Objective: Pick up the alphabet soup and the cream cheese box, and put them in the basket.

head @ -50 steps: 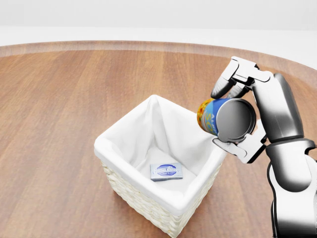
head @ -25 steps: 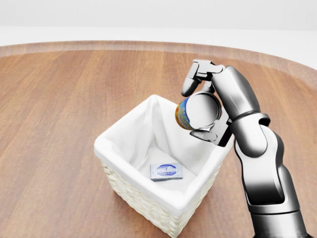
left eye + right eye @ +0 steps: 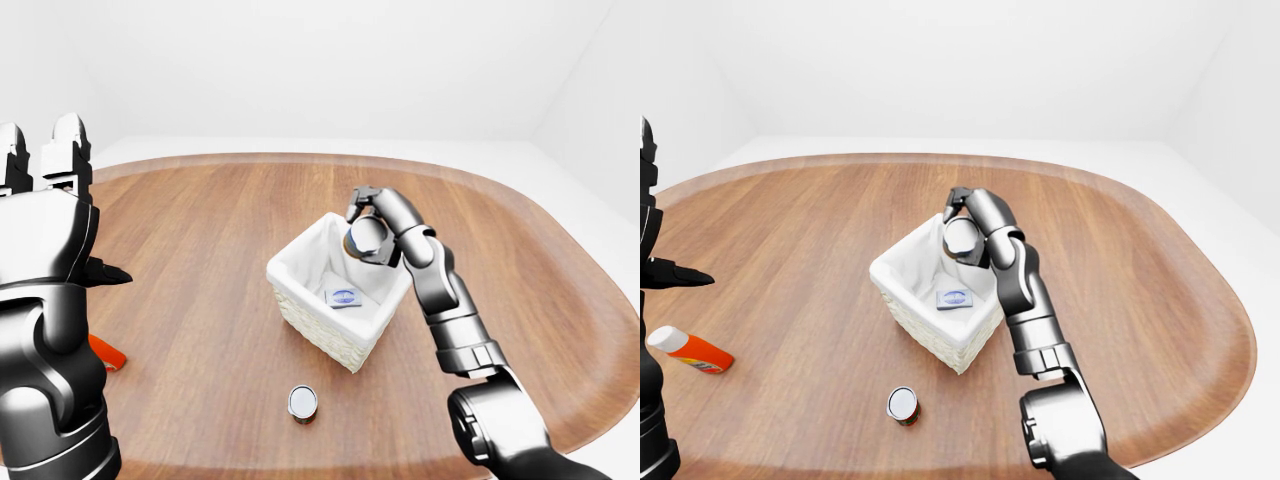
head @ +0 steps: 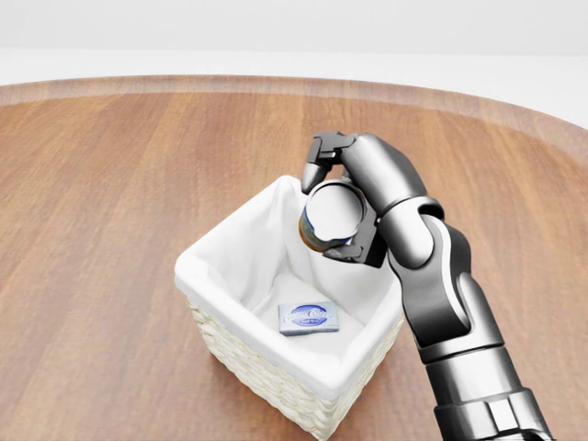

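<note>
Alphabet soup: we had it pinched in our right hand, fingers closed round the can, which lay on its side with its grey end toward the head camera.
Change: a second earlier the can hung beyond the basket's right rim; half a second earlier it was at the rim; at this moment it was over the white-lined opening, near the basket's far right corner. The views themselves did not shift, so the arm moved, not the base.
Basket: it stood near the middle of the desk, upright, and did not move.
Cream cheese box: it lay flat on the basket's floor, below the can and apart from it.
Meaning: we judged half the task done, and only the release of the can remaining.
Left hand: raised at the left edge of the left-eye view, fingers spread and holding nothing.
Others: a small can stood toward the desk's near edge; an orange bottle lay by its left edge.
</note>
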`<state>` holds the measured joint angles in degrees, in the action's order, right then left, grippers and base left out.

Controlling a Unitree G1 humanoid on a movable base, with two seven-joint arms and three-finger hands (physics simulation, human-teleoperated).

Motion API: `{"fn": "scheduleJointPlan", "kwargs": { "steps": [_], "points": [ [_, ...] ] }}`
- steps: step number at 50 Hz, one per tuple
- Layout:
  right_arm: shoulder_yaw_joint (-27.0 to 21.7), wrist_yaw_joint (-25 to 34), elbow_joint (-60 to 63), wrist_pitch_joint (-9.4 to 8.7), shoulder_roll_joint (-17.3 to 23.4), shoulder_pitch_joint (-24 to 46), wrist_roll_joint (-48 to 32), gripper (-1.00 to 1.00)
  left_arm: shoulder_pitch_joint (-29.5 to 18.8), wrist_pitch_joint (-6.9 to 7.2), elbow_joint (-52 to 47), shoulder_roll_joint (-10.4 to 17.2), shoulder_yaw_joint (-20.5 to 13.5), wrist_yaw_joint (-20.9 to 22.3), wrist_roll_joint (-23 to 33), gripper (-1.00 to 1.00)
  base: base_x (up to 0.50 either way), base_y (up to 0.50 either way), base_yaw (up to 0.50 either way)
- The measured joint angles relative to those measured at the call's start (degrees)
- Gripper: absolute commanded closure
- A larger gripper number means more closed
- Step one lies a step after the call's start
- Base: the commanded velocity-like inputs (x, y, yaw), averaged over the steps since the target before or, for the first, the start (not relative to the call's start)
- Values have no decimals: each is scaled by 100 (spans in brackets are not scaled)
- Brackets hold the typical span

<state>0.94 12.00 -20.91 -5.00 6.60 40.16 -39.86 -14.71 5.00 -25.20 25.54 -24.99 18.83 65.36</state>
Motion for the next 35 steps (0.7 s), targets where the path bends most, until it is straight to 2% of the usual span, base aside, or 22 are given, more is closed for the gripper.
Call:
{"fn": "scheduleJointPlan", "kwargs": {
  "steps": [35],
  "points": [
    [261, -155, -1365, 0, -356, 288, -511, 100, -2, 0, -5, 8, -12, 12, -21, -100, 0, 0, 0]
  ]
}}
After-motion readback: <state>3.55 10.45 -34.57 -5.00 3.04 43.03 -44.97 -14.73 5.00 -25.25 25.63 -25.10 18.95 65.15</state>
